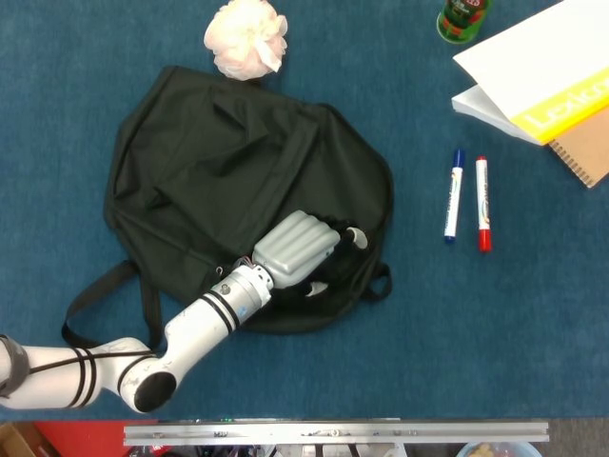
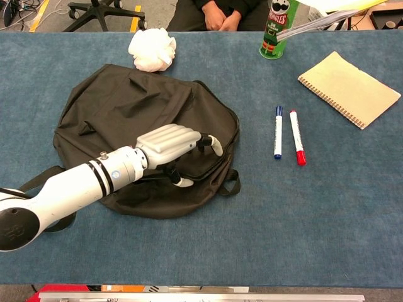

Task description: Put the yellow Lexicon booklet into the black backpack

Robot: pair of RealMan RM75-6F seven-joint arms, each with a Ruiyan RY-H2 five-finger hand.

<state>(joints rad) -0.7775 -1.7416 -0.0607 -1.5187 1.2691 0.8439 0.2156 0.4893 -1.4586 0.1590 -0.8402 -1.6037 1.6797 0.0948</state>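
One hand only in view: left hand (image 1: 297, 249) low on the black backpack (image 1: 219, 162), fingers curled into the fabric at the bag's lower right edge, apparently gripping the lip of the opening; whether cloth is truly pinched, not discernible. Beyond and to the right, blue marker (image 1: 454, 194) and red marker (image 1: 482, 203) side by side on the blue table (image 1: 428, 343). Farther back, spiral notebook (image 2: 348, 88), green can (image 2: 274, 28) and white puff (image 1: 246, 36). At far right, yellow Lexicon booklet (image 1: 561, 103) raised above the table, well apart from the bag, its holder out of frame. Risks, as judgement: opening too narrow or slack, so booklet edge snags on fabric; grip slipping and mouth collapsing; booklet sagging open in transit, pages catching.
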